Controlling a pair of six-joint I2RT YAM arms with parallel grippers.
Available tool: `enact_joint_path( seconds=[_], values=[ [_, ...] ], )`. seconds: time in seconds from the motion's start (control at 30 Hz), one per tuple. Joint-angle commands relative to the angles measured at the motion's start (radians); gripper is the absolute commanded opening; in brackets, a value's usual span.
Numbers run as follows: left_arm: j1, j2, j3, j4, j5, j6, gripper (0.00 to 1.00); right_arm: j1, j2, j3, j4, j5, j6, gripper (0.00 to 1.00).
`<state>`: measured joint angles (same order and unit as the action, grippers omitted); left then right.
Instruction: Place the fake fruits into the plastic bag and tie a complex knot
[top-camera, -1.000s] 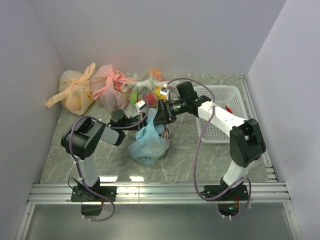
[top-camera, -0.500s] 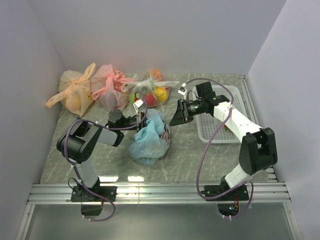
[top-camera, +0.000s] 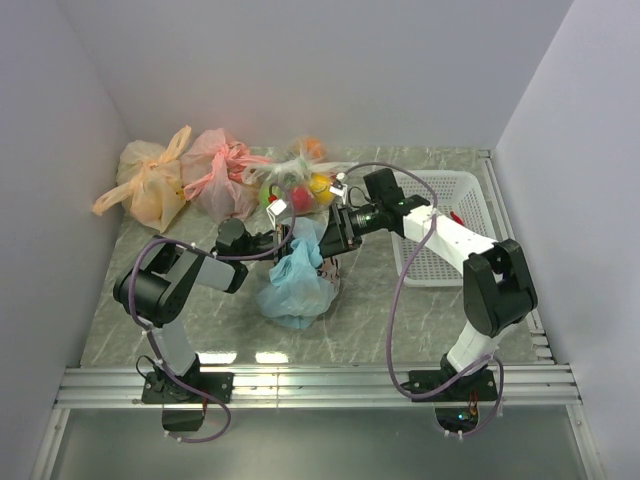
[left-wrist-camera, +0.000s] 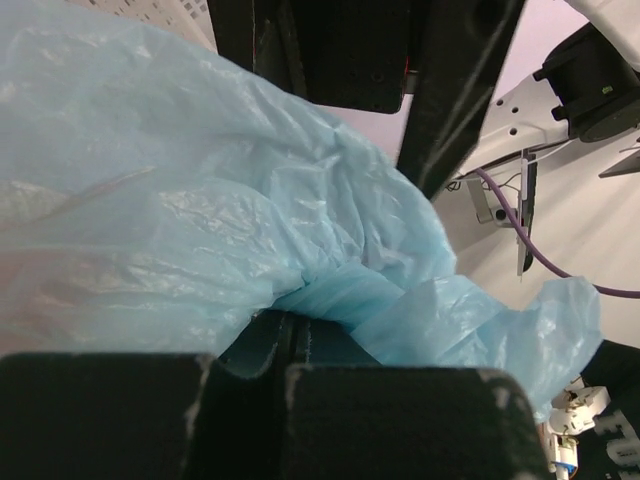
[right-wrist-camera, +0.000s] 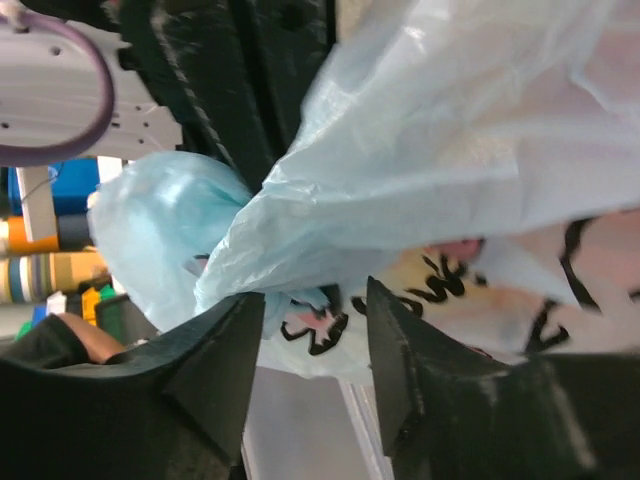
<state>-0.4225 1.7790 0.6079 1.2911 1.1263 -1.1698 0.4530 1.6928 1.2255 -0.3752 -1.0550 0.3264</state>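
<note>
Jaws pressed together on a twisted strip of thin film, the left gripper (left-wrist-camera: 287, 350) holds the neck of the light blue crinkly plastic bag (top-camera: 297, 285). The right gripper (right-wrist-camera: 315, 295) stands with its jaws apart, printed plastic lying in the gap but not pinched.

The bag sits bulging on the grey marbled table (top-camera: 200, 320), both grippers meeting at its top. To the right of the bag stands a white slatted plastic basket (top-camera: 435, 265). Behind the bag, toward the back wall, lie a tied orange plastic bag (top-camera: 150, 190), a tied pink plastic bag (top-camera: 222, 180) and a clear see-through bag (top-camera: 290, 180) with coloured balls inside.

Some of the fake fruits can be seen faintly through the blue film, and the bag's fullness suggests they are already inside. The step in hand looks like the tying. In the left wrist view the plastic bunches just above the closed jaws, but whether a finished knot sits there cannot be told. The next move likely calls for the right gripper to close on a free handle and pull it through or across against the left's hold.
</note>
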Motion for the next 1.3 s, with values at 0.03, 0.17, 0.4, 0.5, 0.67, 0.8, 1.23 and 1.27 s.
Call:
enact_joint_path(
  seconds=[0.03,0.17,0.4,0.5,0.67,0.8,1.23,1.27],
  values=[
    [-0.005,-0.029,-0.008,0.111,0.006,0.042,0.01,0.015,-0.021,0.045,0.108,-0.046,0.071,0.57],
    [-0.009,-0.015,-0.004,0.176,0.010,0.022,0.01,0.061,0.013,0.080,0.073,0.009,0.057,0.61],
    [-0.022,0.000,0.007,0.199,0.007,0.025,0.01,0.092,0.105,0.077,0.182,0.000,0.182,0.62],
    [-0.027,-0.006,0.012,0.178,0.000,0.053,0.01,0.102,0.122,0.045,0.306,-0.017,0.293,0.62],
    [-0.027,-0.019,0.015,0.143,0.004,0.076,0.00,0.095,0.134,0.071,0.203,-0.050,0.214,0.59],
    [-0.024,-0.038,-0.005,0.140,0.006,0.081,0.00,0.033,0.053,0.078,-0.046,-0.023,-0.118,0.59],
    [-0.022,-0.006,-0.002,0.240,0.020,0.004,0.01,-0.017,-0.058,0.000,-0.180,0.015,-0.417,0.48],
    [-0.022,-0.006,-0.002,0.240,0.020,0.002,0.00,-0.016,-0.056,0.000,-0.173,0.027,-0.427,0.46]
  ],
)
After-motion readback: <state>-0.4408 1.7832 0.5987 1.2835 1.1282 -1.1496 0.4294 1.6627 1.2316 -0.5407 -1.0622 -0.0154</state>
